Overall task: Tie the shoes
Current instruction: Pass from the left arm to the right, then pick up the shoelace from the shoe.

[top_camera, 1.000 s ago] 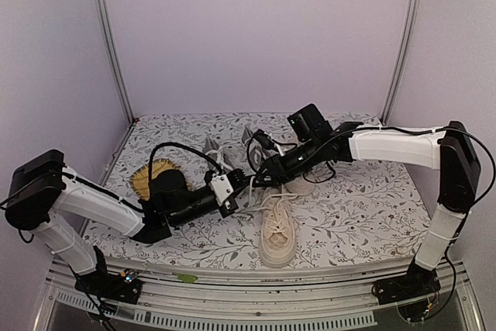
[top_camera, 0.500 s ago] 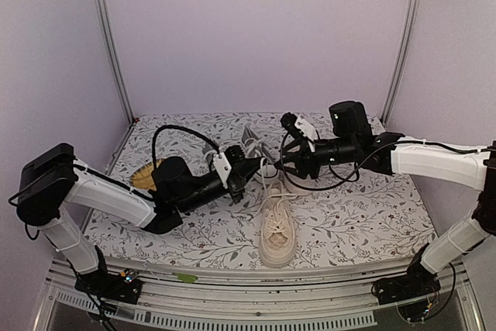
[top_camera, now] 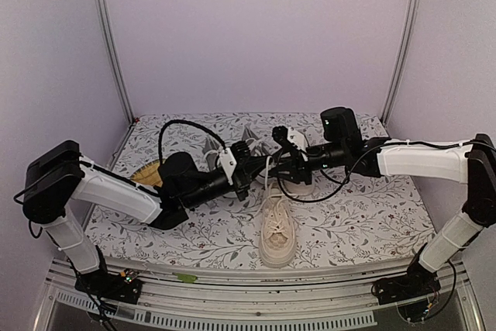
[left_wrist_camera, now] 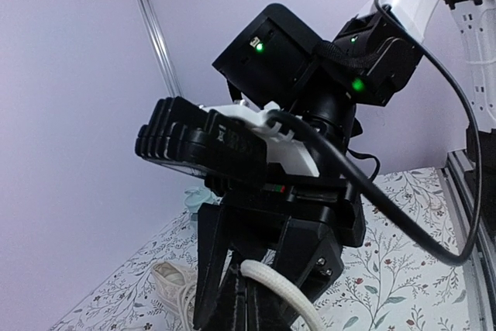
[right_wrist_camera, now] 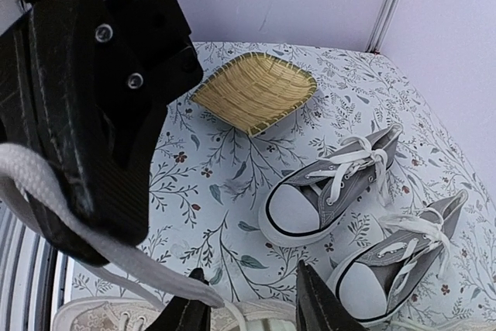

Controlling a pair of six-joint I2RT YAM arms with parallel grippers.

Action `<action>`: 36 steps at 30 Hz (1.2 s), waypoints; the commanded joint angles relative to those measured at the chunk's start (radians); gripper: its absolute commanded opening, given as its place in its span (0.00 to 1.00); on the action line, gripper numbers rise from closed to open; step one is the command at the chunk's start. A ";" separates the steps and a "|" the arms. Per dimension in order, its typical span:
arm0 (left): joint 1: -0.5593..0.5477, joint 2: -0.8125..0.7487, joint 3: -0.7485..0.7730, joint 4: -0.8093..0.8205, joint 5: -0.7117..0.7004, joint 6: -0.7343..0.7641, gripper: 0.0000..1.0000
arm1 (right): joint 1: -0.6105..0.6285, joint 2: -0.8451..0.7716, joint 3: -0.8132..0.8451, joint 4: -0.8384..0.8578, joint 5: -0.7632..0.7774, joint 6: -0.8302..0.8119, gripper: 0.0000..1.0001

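Holding a lace up over the cream shoe, claws nearly tip to tip.
Top view: cream shoe [top_camera: 277, 226] lies on the table [top_camera: 364, 215], toe toward the bases, its lace [top_camera: 266, 184] rising to the left claw [top_camera: 249, 168] and right claw [top_camera: 277, 168] just above. Left wrist: left claw pinched shut on the lace [left_wrist_camera: 279, 288]. Right wrist: right claw [right_wrist_camera: 252, 308] half-wide, lace running in beside one finger, seemingly ungripped; left claw crowds close ahead, grey shoes [right_wrist_camera: 325, 184] and basket [right_wrist_camera: 256, 91] beyond.
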 commanded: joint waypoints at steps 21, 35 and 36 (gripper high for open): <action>0.119 -0.034 -0.029 -0.330 0.100 -0.173 0.56 | -0.110 0.094 0.067 -0.090 -0.004 0.252 0.01; 0.178 0.103 0.032 -0.555 0.476 -0.086 0.84 | -0.118 0.159 0.085 -0.097 0.050 0.347 0.01; 0.179 0.115 0.046 -0.563 0.481 -0.084 0.86 | -0.120 0.160 0.086 -0.103 0.054 0.350 0.01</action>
